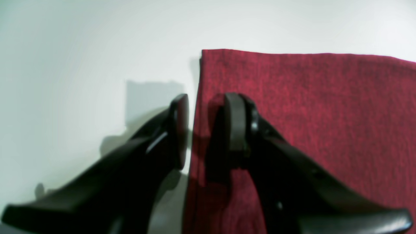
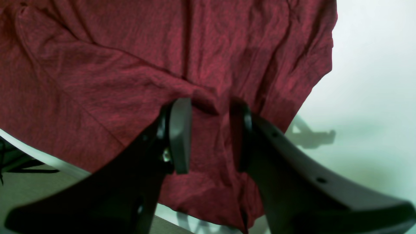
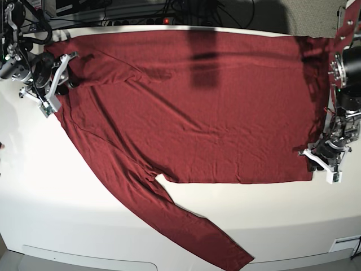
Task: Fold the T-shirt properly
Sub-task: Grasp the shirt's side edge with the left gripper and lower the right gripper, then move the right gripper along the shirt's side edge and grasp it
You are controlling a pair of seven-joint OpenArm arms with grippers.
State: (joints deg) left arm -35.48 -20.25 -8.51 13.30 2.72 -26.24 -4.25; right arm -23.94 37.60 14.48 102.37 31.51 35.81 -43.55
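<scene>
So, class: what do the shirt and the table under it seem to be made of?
Shirt: thin soft knit, probably cotton or a blend; matte maroon heather, limp wrinkles. Table: smooth white hard surface, perhaps laminate; faint sheen, sharp shadows.

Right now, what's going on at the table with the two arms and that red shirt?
A dark red long-sleeved T-shirt lies spread flat on the white table, one sleeve trailing toward the front edge; the far side, with its sleeve, is already folded in over the body. The left pincer is at the hem corner, its jaws apart and straddling the side edge of the fabric. The right pincer is at the shoulder end, jaws apart over a raised wrinkle of cloth. Neither pincer has closed on the fabric.
</scene>
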